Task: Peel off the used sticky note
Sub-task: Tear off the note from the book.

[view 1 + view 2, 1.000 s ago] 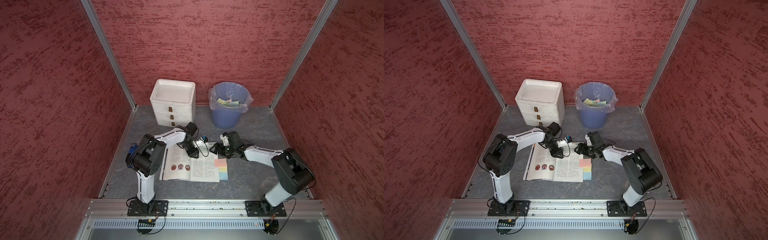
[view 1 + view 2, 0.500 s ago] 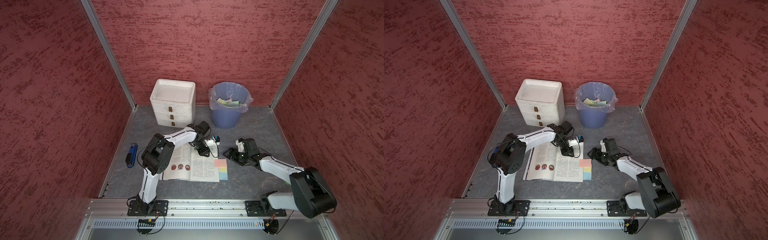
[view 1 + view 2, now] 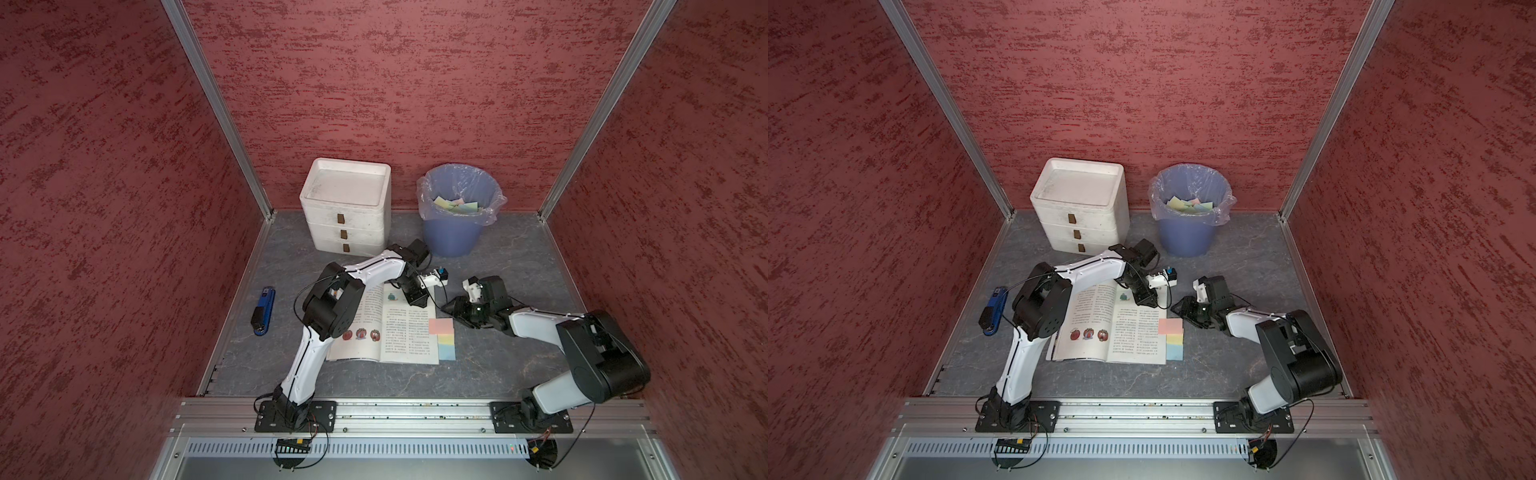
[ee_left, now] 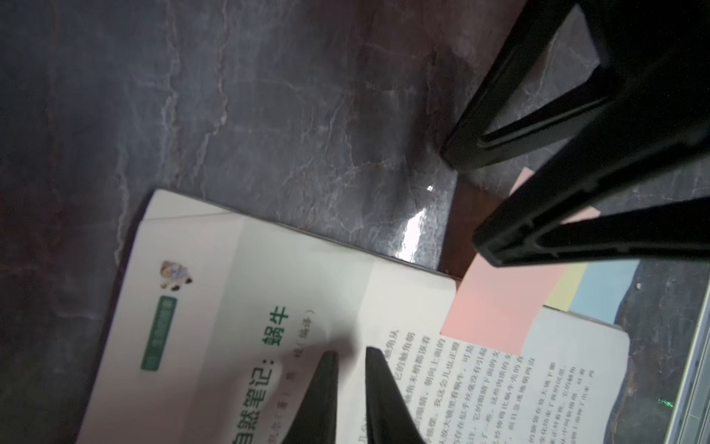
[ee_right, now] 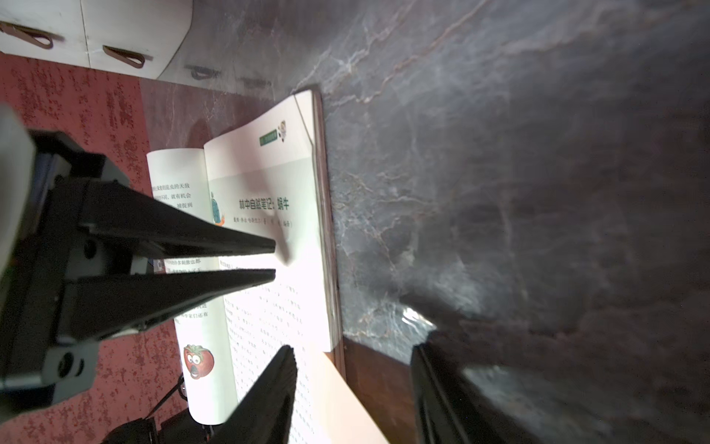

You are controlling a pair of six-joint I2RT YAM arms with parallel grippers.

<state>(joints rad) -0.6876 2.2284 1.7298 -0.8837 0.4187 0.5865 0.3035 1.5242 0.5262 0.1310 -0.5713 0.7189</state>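
Left gripper (image 4: 351, 351) jaws nearly together, narrow gap, on book (image 4: 230, 269) page; right gripper (image 5: 353, 348) jaws apart over pink sticky note (image 4: 499, 303) overhanging edge, bare table (image 4: 269, 115) beyond

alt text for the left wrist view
The right hand, fingers spread, hangs over a pink sticky note at the edge of an open Chinese book on a dark marbled table. The left hand, tips nearly closed, sits over the page.
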